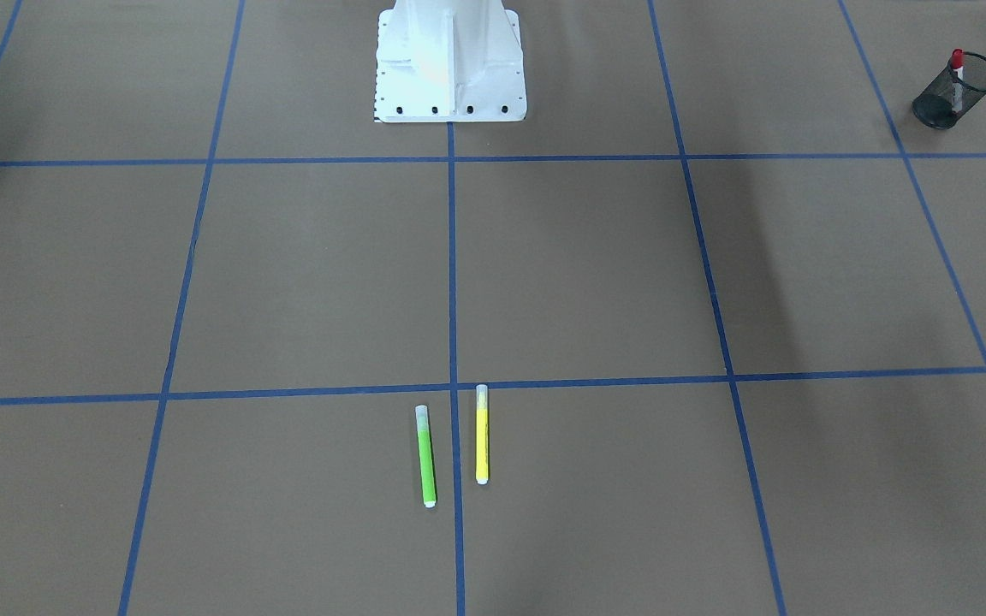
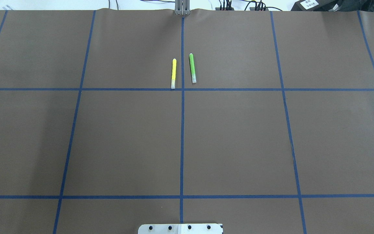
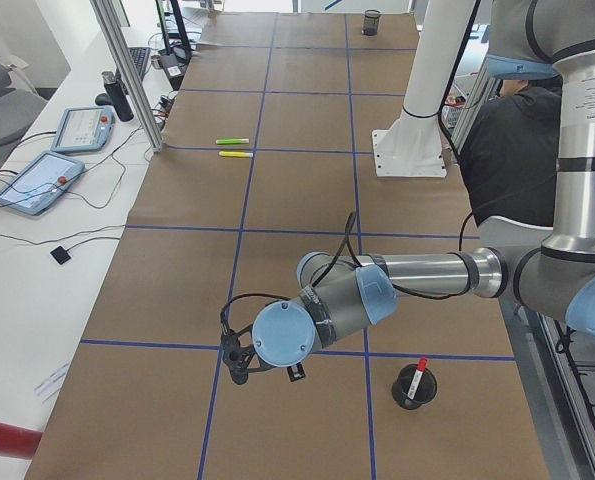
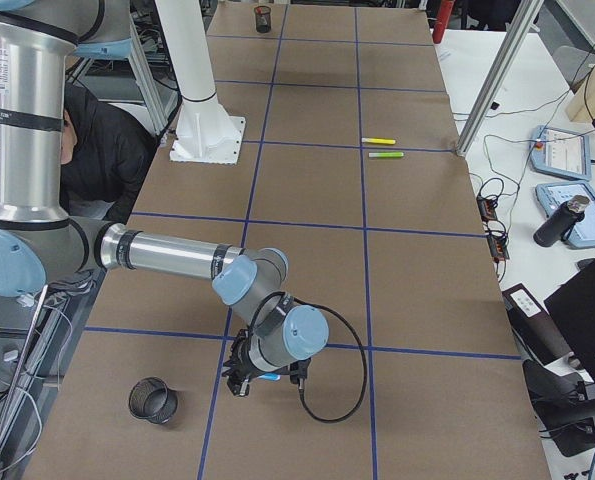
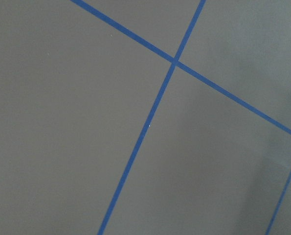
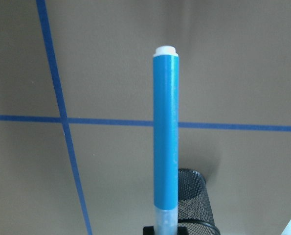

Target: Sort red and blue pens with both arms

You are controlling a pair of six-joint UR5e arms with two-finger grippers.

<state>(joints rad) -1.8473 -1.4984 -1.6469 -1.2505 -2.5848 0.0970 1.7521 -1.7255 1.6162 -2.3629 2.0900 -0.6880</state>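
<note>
The blue pen [image 6: 165, 132] was in the right gripper [image 4: 260, 378]. The gripper pinched it near the frosted cap, and the barrel pointed straight away from the wrist, above the worktop [image 2: 239, 139]. An empty mesh cup [image 4: 152, 400] stood near this gripper, on the robot's side of it. In the wrist view, its rim showed just beside the capped end of the pen.

The red pen [image 1: 957, 77] already stood in the other cup [image 3: 414, 388], which was near the left gripper [image 3: 239, 362], also on the robot's side. I cannot tell if the left gripper was spread or pressed together, because its wrist view showed only bare worktop and tape lines.

So I judge that one colour was sorted and that the blue pen had only to go into its cup.

Several things could go wrong from here:
- The grip was close to one end, so the long free barrel could swing or slip when the wrist turned it upright.
- If the tip came down on the rim and not inside, the light cup could be pushed or tipped over.
- A release from too high could make the pen bounce out.

The green pen [image 1: 426, 458] and the yellow pen [image 1: 482, 436] lay well apart from both grippers.
</note>
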